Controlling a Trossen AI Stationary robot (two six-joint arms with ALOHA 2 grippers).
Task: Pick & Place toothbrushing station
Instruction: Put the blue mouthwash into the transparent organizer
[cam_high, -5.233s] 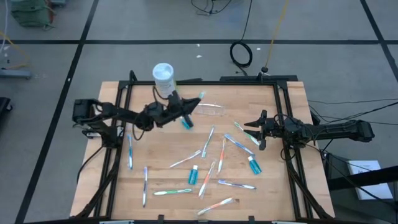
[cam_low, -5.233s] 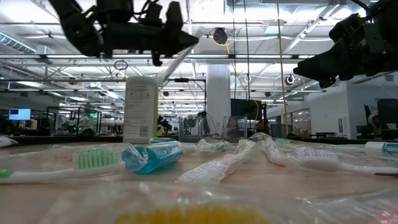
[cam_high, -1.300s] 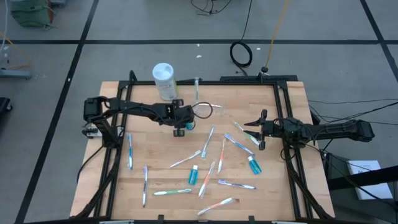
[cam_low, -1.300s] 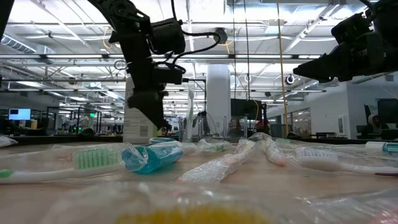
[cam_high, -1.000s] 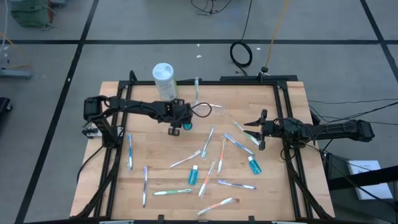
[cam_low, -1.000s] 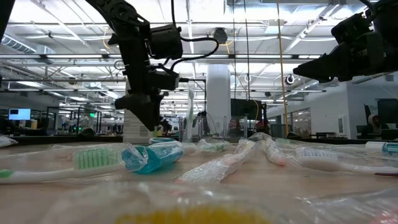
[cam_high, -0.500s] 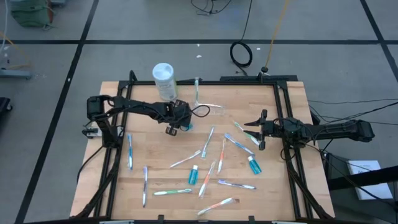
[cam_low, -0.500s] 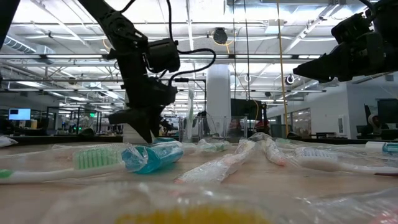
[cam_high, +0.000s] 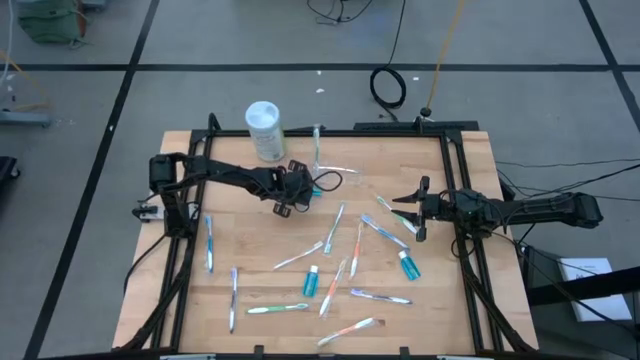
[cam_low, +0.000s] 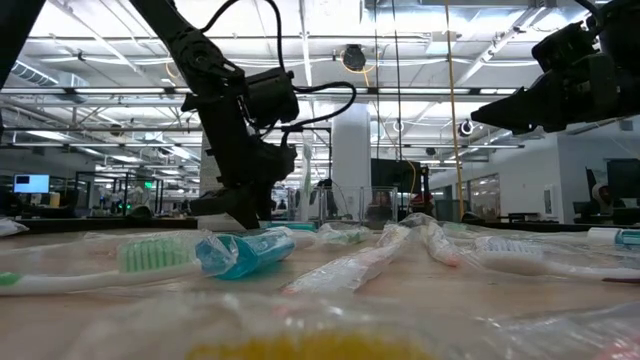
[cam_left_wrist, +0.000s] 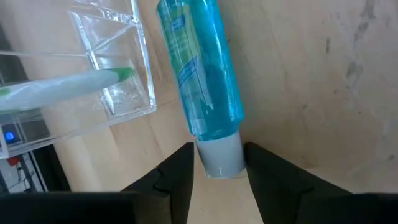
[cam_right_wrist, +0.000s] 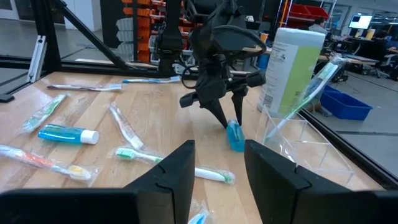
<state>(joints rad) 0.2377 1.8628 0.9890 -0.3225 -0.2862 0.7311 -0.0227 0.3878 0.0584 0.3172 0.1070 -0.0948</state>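
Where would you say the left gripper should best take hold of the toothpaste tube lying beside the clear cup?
Probably at the cap end, coming straight down. The tube lies flat on the wood beside the clear cup, and its white cap is round and firm, unlike the soft blue body. The left gripper already has its open jaws either side of that cap, so closing there should clear the cup wall.

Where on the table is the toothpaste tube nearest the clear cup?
In the high view, the toothpaste tube lies at the table's back left, beside the clear cup, its white cap between the left tool's open fingers.
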